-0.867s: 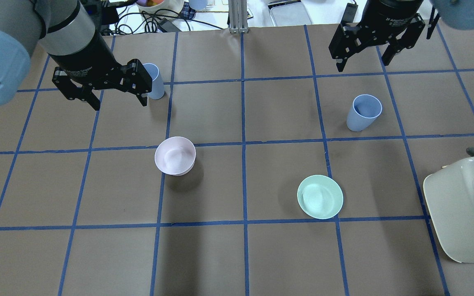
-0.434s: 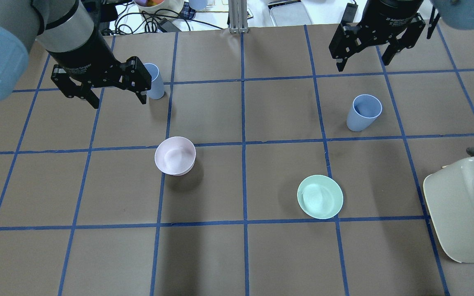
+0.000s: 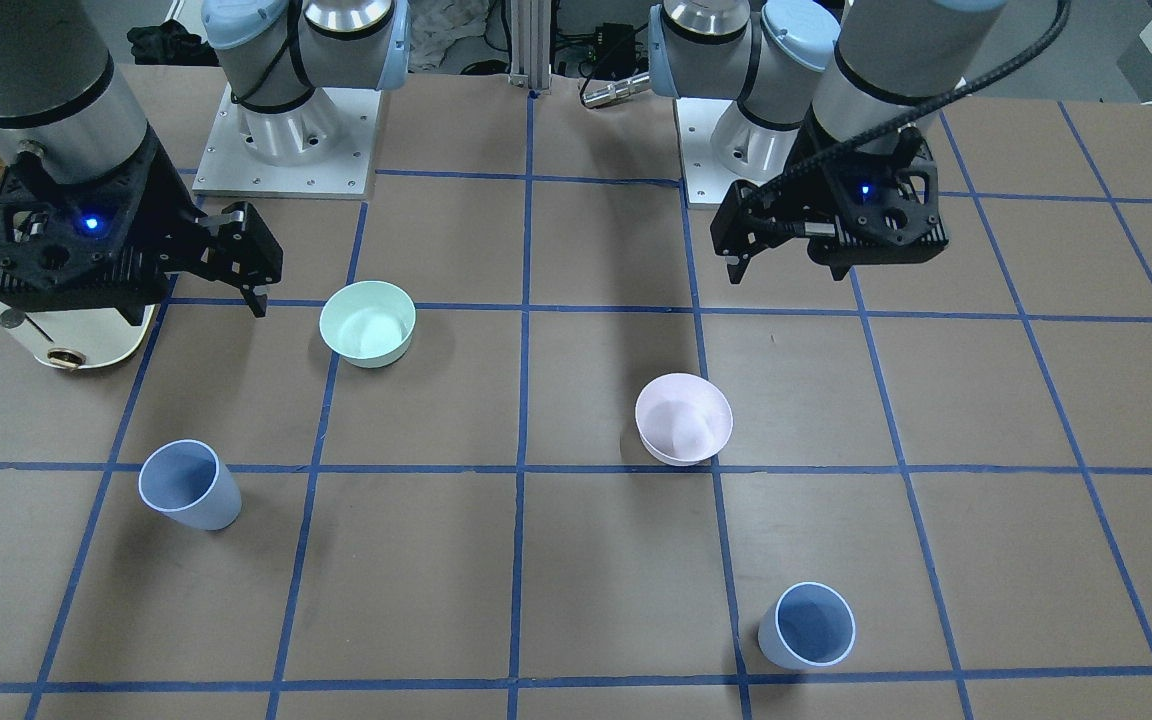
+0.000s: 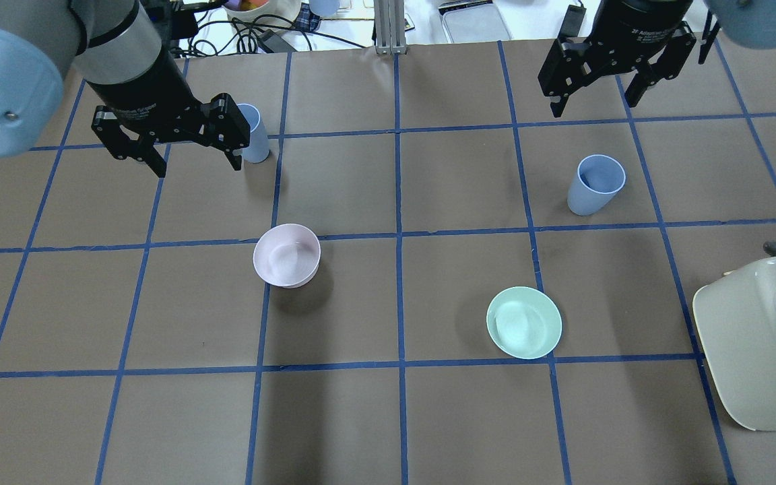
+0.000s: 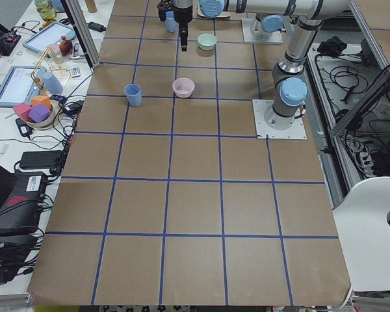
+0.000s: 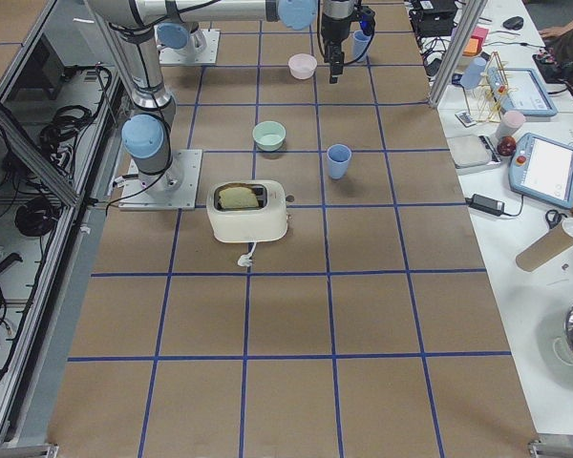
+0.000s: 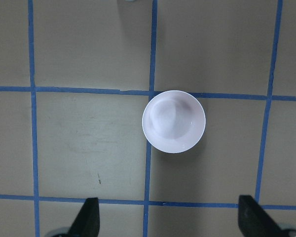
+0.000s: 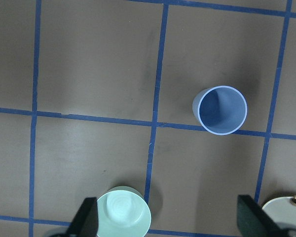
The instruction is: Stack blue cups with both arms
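Observation:
Two blue cups stand upright and apart on the brown table. One cup (image 4: 255, 137) is at the far left, partly hidden behind my left gripper (image 4: 197, 168); it shows whole in the front view (image 3: 808, 627). The other cup (image 4: 595, 184) is at the right, also in the right wrist view (image 8: 220, 110). My left gripper is open, empty and high above the table; its wrist view looks down on the pink bowl (image 7: 173, 121). My right gripper (image 4: 593, 106) is open and empty, high and nearer to me than the right cup.
A pink bowl (image 4: 287, 255) sits left of the middle and a mint-green bowl (image 4: 523, 322) right of the middle. A cream toaster (image 4: 758, 340) stands at the right edge. Cables and clutter lie beyond the table's far edge.
My left arm has shifted slightly, its gripper a little farther from me. The right gripper, cups and bowls have barely moved.

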`<move>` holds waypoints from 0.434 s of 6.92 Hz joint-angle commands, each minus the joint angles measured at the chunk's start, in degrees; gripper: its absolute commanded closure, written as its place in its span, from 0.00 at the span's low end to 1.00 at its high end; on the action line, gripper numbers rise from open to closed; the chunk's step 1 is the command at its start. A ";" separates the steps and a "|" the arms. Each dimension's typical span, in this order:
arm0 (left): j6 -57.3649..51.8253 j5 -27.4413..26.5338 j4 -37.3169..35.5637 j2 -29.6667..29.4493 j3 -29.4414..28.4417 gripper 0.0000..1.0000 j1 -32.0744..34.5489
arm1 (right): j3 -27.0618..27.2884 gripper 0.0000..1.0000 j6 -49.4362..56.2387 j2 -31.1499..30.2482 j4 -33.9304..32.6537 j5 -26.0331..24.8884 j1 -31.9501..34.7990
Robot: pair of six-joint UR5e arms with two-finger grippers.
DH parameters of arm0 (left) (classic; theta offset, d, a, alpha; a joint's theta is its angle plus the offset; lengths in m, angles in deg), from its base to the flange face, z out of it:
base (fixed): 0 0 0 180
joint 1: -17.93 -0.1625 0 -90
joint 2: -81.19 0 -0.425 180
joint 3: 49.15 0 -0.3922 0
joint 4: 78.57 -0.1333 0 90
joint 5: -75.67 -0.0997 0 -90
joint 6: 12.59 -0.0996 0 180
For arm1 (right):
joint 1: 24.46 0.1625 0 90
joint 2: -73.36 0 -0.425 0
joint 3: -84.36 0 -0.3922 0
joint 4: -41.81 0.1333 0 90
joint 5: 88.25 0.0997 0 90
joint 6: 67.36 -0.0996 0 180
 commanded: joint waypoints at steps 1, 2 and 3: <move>0.00 -0.05 -5.86 -12.70 -5.99 0.00 -0.20 | 0.06 0.00 -0.03 0.00 0.08 0.00 0.03; -0.17 -0.93 -5.99 -19.14 -12.73 0.00 -0.20 | 0.06 0.00 0.06 0.00 0.08 0.00 0.03; -0.26 -1.46 -5.99 -25.55 -19.76 0.00 -0.20 | 0.06 0.00 0.06 0.00 0.08 0.00 0.03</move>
